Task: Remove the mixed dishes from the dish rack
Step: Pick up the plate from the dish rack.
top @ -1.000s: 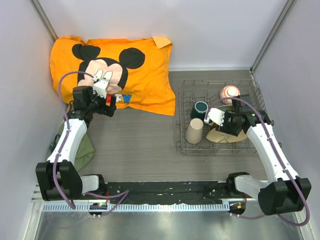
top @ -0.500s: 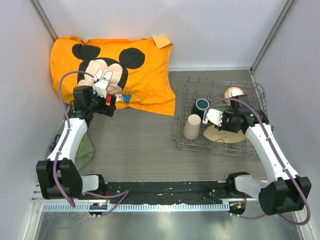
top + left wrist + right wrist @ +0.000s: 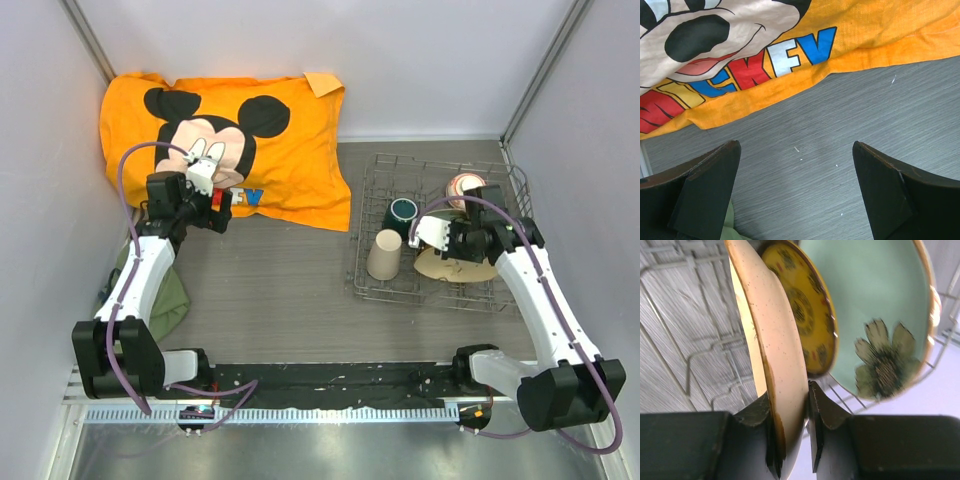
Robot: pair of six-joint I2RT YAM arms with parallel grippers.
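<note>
The grey wire dish rack (image 3: 500, 300) lies skewed at the right. In it are a beige cup (image 3: 384, 254), a dark teal mug (image 3: 403, 213) and a red-orange patterned bowl (image 3: 461, 186). My right gripper (image 3: 452, 245) is shut on the rim of the cream plate (image 3: 455, 268). In the right wrist view the jaws (image 3: 790, 395) pinch the cream plate (image 3: 775, 340) edge-on. A yellow-brown patterned plate stands just behind it, and the pale-green plate behind that. My left gripper (image 3: 222, 218) is open and empty over bare table by the pillow, fingers wide apart in the left wrist view (image 3: 795, 150).
An orange Mickey Mouse pillow (image 3: 290, 130) fills the far left, and its edge shows in the left wrist view (image 3: 880, 45). A green cloth (image 3: 168, 298) lies under the left arm. Walls close in the left, far and right sides. Rack wires (image 3: 705, 355) lie below the held plate.
The rack has swung askew, its near left corner moving left and away. My right gripper has lifted slightly with the cream plate. The left arm has not moved.
</note>
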